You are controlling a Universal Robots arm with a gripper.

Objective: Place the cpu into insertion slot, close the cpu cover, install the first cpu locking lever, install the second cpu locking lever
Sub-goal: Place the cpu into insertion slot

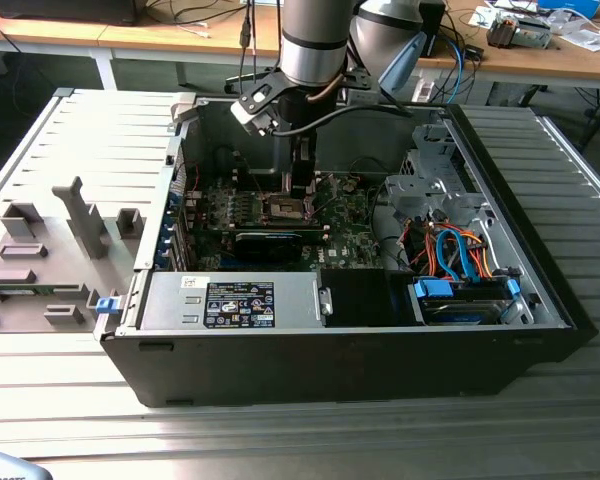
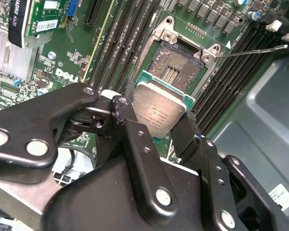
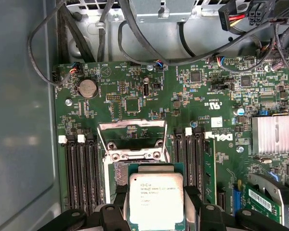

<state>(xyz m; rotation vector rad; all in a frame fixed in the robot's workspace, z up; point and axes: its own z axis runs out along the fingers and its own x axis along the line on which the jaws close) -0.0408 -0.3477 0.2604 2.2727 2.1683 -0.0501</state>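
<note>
Gripper is clamped on the cpu by two opp. edges, chip hanging just above the insertion slot and slightly off it, not seated. To do it well: square chip edges w/ socket rim, keep it level, lower straight & gently, no sliding across contacts. The cpu cover stands open and the lever rod is swung clear, so approach looks unobstructed

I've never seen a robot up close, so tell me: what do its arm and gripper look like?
The arm is a silvery-grey cylinder with a black band, and a black cable loops beside it. The gripper has matte black jointed fingers studded with round silver pins.
</note>
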